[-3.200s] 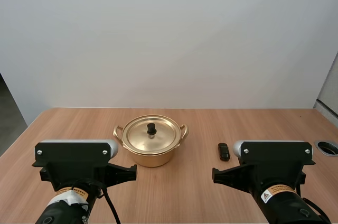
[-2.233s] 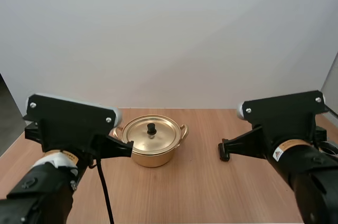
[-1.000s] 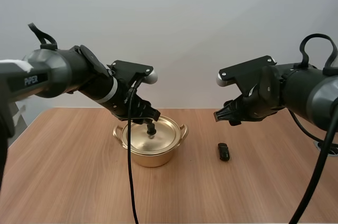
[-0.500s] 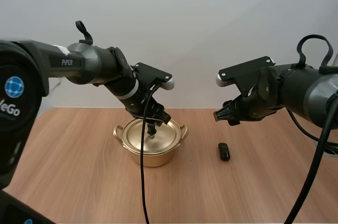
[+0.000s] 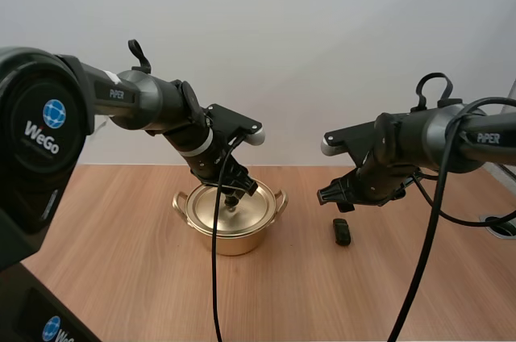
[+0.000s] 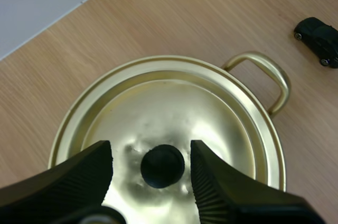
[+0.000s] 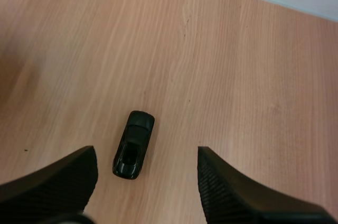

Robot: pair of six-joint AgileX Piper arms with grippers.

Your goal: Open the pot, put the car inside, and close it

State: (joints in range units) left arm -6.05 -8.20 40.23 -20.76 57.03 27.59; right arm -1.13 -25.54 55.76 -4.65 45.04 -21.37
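Evidently the opening step was in hand: the lid [image 6: 200, 113] sat closed on the gold pot [image 5: 234, 239] at the middle of the high view. The left tool [image 6: 150, 150] hovered over it, spread wide, one finger either side of the black knob [image 6: 162, 166] and not yet pinching it. The car [image 7: 133, 144] lay on the counter [image 5: 105, 261] right of the pot, well apart from it, with the right tool [image 7: 147, 155] poised above it, likewise wide. Next, I judged, the left tool had to sink a little, close on the knob and lift the lid straight up. The right tool had to descend squarely over the car's narrow body.
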